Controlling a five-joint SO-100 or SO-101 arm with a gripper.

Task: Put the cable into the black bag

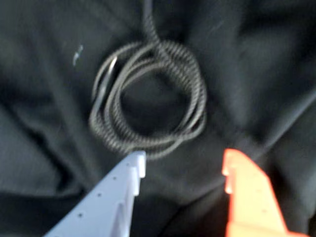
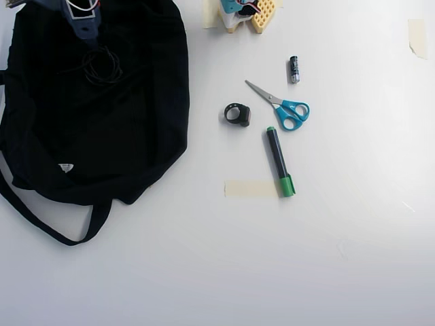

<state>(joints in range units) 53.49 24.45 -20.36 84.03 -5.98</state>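
the cable (image 1: pixel 148 94) lies as a loose coil on the black bag (image 1: pixel 256 64), and in the wrist view it sits at about 12 o'clock from the gripper (image 1: pixel 185 163), whose blue-grey finger and orange finger stand wide apart and empty just below the coil. it looks light, limp and braided, so it should sag and may uncoil when lifted; a pinch across the bunched strands at the coil's near edge, around 6 o'clock, would likely gather more turns than a bite on one strand. the soft fabric beneath may get caught in the pinch too. whether it rests on top of the bag or inside an opening i cannot tell. the overhead view shows what the wrist view does not: the cable (image 2: pixel 102 66) near the bag's (image 2: pixel 136 136) top, toward 11 o'clock of the table (image 2: pixel 272 272), with scissors (image 2: pixel 282 107), a marker with a green cap (image 2: pixel 279 160), a black ring-shaped strap (image 2: pixel 237 114) and a small battery-like cylinder (image 2: pixel 294 69) well apart at about 3 o'clock of the bag. the wrist view alone shows the braid and the fingers' spread.
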